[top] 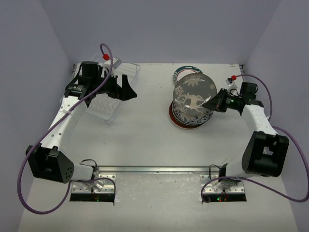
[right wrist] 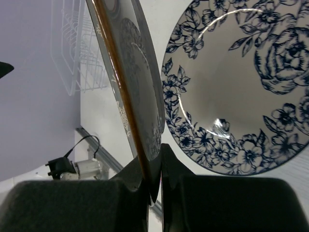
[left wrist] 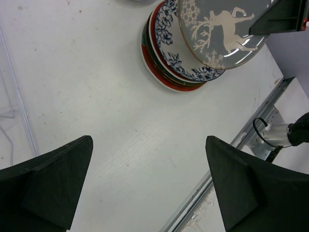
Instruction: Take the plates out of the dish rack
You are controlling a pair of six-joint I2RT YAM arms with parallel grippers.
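Stacking step: the right gripper (right wrist: 154,169) clamps the grey reindeer plate (top: 193,92) by its rim, tilted over the plate stack (top: 193,119) at right, while the left gripper (left wrist: 148,145) gapes wide above the dish rack (top: 108,116), so next, likely, lay it flat and release.

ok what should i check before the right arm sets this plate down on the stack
1. Grip: right gripper shut on the rim of the reindeer plate: ok.
2. Position: the plate hangs above the stack, over the blue floral plate: ok.
3. Plate flat enough to release: not ok, it is steeply tilted.
4. Clearance: left gripper open, away from the stack, over the dish rack: ok.
5. Plates left in the rack: none, it is empty.
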